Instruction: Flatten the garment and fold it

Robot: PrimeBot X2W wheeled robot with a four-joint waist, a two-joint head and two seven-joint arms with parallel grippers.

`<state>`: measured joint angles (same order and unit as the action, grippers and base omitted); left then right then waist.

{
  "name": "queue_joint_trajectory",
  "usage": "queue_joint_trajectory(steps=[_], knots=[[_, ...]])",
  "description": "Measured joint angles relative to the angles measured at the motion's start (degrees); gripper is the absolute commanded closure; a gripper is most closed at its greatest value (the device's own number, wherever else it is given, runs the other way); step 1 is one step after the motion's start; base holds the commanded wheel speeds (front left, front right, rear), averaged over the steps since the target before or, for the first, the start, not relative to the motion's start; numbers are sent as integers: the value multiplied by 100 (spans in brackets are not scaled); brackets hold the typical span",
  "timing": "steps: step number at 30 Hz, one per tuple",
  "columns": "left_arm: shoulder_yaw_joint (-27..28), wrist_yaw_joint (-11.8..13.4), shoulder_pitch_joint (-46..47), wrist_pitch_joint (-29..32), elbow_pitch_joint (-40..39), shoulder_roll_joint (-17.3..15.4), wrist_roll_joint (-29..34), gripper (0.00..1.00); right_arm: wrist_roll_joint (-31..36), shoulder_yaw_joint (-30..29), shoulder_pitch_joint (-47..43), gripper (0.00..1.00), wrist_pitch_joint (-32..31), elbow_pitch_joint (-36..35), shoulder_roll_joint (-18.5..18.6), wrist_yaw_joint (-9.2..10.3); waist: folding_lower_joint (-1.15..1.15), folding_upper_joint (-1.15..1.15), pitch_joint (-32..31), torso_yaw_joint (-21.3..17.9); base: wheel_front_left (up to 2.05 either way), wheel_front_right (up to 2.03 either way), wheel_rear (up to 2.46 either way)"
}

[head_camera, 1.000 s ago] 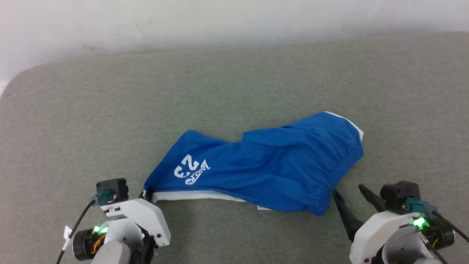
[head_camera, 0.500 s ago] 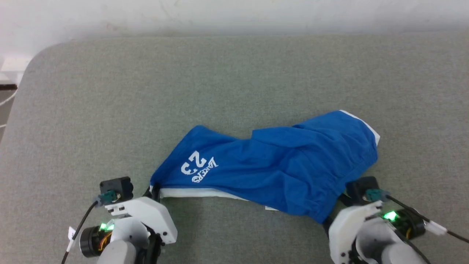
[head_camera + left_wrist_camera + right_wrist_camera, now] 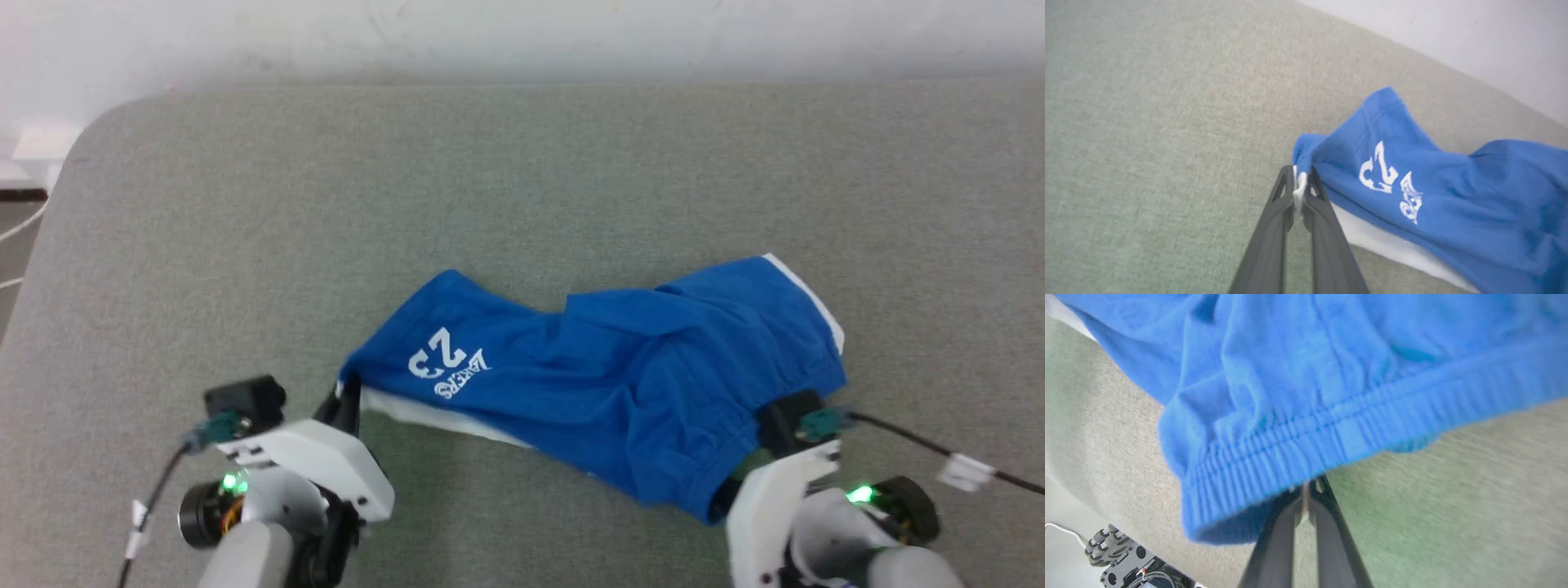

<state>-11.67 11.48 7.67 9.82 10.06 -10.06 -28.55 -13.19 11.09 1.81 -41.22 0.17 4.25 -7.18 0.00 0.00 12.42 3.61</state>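
The blue shorts (image 3: 620, 384) lie on the near middle of the grey mat (image 3: 522, 180), long side going left to right. My left gripper (image 3: 1299, 192) pinches their near left corner. My right gripper (image 3: 1306, 490) pinches the waistband, near right.

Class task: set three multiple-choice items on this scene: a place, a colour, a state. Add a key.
1. Where do the shorts lie? A on the grey padded surface; B on the floor; C in a basket.
2. What colour is the printed 23? A yellow; B white; C red.
3. How is the left gripper? A wide open; B clear of the cloth; C shut on the shorts' corner.
Key: A, the cloth rests on grey padding; B, white digits on blue; C, it pinches the white-trimmed corner.
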Motion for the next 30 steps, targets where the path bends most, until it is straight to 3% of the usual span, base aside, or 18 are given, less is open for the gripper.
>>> queue_joint_trajectory(steps=[6, 12, 16, 22, 25, 30], knots=[[363, -442, 18, -101, -1094, 38, -713, 100, -365, -300, -88, 100, -582, -1481, 460, 0, 0, 0, -147, -127, 0, 0, 0], [671, -672, 667, 298, -2030, -183, -1249, 100, -770, -358, 997, 100, -1168, -2202, 1140, -1, -1, 0, -133, -286, 0, 0, 0], [881, -677, 1453, 714, -2197, -275, -1644, 100, -1117, -226, 2221, 100, -1377, -1858, 1407, -1, 0, 0, 42, -344, 0, 0, 0], [1252, -409, 3118, 988, -1724, -372, -1962, 100, -1158, 218, 4378, 100, -1293, -831, 1503, -1, 1, 0, 500, -404, 0, 0, 0], [1362, -298, 3946, 903, -1294, -536, -1811, 100, -1071, 386, 5322, 100, -1023, -268, 1356, -3, 2, 0, 768, -429, 0, 0, 0], [1590, -232, 5118, 252, -808, -641, -1581, 100, -628, 443, 6607, 100, -45, 421, 1012, -44, 2, 0, 1208, -464, 0, 0, 0]])
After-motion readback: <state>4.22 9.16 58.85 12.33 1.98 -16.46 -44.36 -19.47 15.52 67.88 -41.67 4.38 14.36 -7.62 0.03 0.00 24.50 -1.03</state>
